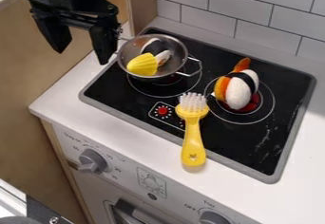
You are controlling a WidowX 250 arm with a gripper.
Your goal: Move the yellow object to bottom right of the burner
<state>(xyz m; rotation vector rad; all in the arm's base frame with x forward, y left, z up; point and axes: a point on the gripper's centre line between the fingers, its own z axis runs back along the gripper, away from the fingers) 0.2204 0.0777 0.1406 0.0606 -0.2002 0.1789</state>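
My gripper (81,57) hangs open at the upper left, left of the metal pot, with nothing between its two spread fingers. A yellow brush (193,135) with white bristles lies across the stovetop's front edge, its handle end over the white counter and its bristles near the middle of the stove. Another yellow object (143,64), ridged and rounded, rests inside the pot beside a black and white item. The black burner (260,144) surface has a grey rim and two ringed cooking zones.
The metal pot (173,71) with wire handles sits on the left cooking zone. A white, black and orange sushi toy (238,91) lies on the right zone. Knobs line the stove front, and a tiled wall stands behind.
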